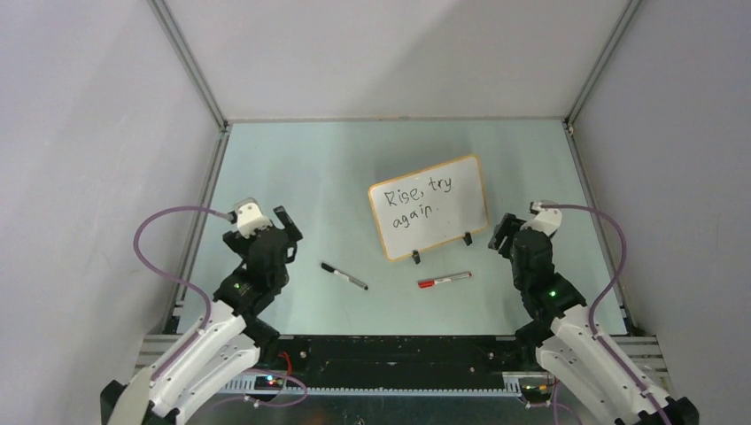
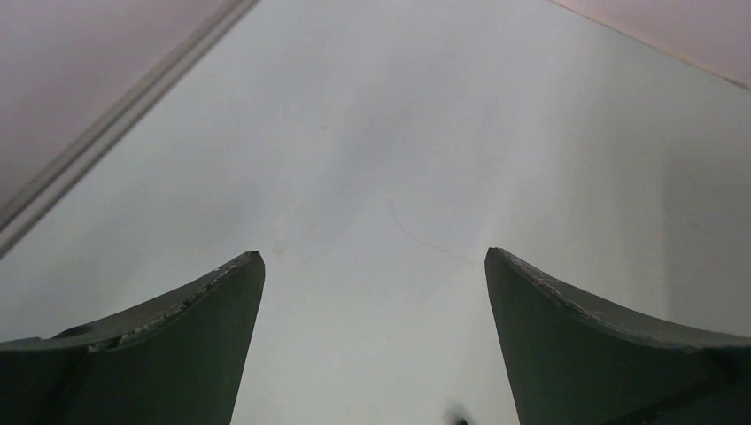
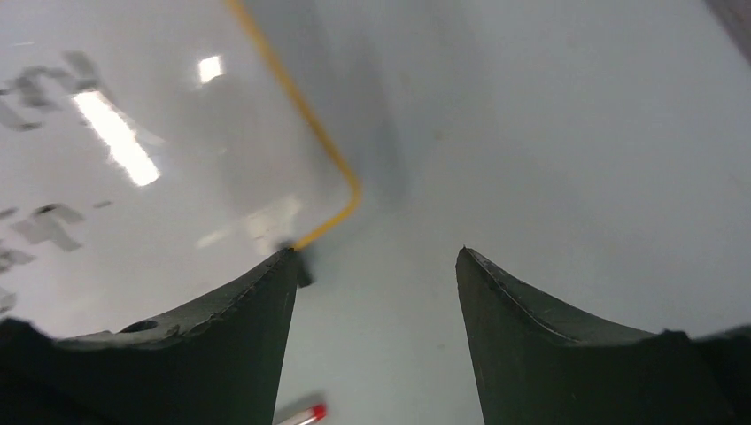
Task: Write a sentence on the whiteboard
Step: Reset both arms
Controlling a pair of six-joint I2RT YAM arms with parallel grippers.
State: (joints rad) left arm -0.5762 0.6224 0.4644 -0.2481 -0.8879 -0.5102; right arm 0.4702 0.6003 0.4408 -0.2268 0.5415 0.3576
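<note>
While the whiteboard (image 1: 462, 215), long side running left to right, stands on the surface (image 1: 292, 168) bearing the sentence (image 1: 416, 202) "Rise, try again.", the right claw (image 3: 370, 251) hangs open and empty just beside its right edge, nearer than the open, empty left claw (image 2: 372, 253).

Light is falling evenly; left of the right hand (image 3: 375, 253), glare is streaking the whiteboard (image 3: 204, 164), the sentence (image 3: 49, 227) looking blurred.
</note>
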